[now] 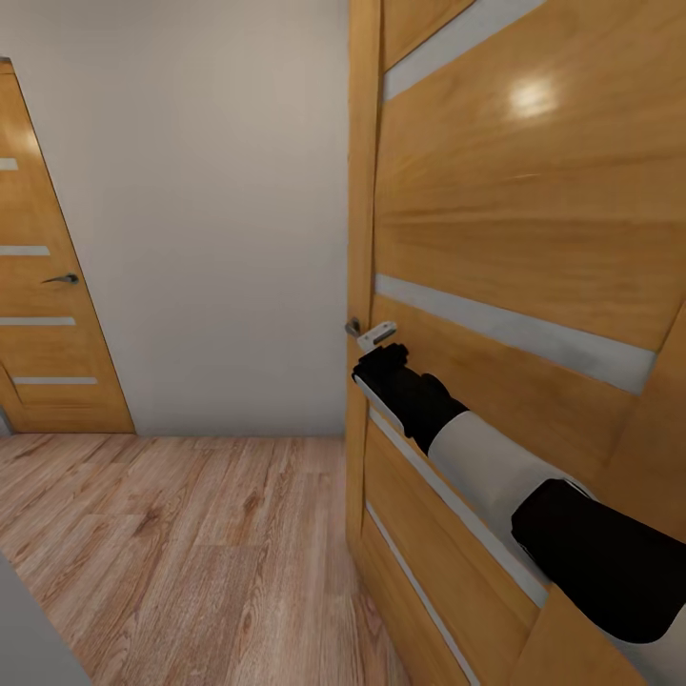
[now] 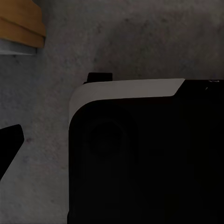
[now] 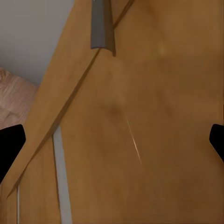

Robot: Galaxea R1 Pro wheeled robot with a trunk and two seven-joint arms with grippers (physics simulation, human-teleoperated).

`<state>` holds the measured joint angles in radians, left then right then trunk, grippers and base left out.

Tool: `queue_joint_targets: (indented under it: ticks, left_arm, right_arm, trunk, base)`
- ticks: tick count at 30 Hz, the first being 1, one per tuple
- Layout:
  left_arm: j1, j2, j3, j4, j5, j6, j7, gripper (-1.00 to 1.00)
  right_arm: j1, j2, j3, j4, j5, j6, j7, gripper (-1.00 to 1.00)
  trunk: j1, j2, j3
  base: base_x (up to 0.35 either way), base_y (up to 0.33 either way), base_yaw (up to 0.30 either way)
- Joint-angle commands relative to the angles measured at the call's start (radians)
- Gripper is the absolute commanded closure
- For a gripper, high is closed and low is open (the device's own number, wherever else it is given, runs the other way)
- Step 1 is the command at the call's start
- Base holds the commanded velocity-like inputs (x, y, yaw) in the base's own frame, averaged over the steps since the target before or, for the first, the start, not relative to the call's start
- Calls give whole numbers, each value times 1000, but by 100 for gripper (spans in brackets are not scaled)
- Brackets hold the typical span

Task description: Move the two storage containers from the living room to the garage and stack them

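The right gripper (image 1: 379,359) reaches to the grey lever handle (image 1: 372,332) at the edge of an orange-brown wooden door (image 1: 534,219); whether it is clenched on the handle cannot be told from the head view. The right wrist view shows its fingertips (image 3: 9,142) spread wide against the door panel (handle at the frame's edge). The left wrist view shows grey speckled floor (image 2: 140,42) and the robot's dark body (image 2: 144,158); the left gripper's state cannot be told. Light plank flooring (image 1: 181,543) lies open beside a second door (image 1: 48,305). The storage containers are nowhere visible.
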<state>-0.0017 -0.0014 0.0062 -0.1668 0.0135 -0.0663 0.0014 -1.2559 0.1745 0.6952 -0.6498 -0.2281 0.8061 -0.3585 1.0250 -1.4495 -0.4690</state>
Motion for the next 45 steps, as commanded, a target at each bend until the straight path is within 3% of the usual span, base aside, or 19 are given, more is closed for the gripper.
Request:
queue_joint_targets:
  ticks: [1,10,20,35,45]
  left_arm:
    - [0,0,1,-1,2,-3,0,-100]
    - [0,0,0,-1,2,-2,0,-100]
    - [0,0,0,0,2,2,0,-100]
    - [0,0,0,0,2,3,0,-100]
    - [0,0,1,-1,2,0,0,-100]
  right_arm:
    - [-2,0,3,0,25,12,-16,-100]
    - [-2,0,5,-50,29,18,-29,-100]
    - [-1,0,10,-207,18,51,-15,-100]
    - [0,0,12,-220,16,59,-15,-100]
    - [0,0,11,-219,13,59,-13,-100]
  trunk:
    - [0,-1,-1]
    - [0,-1,-1]
    - [0,-1,-1]
    - [0,-1,-1]
    - [0,-1,-1]
  base:
    - [0,0,0]
    - [0,0,0]
    - [116,0,0]
    - [308,0,0]
    - [43,0,0]
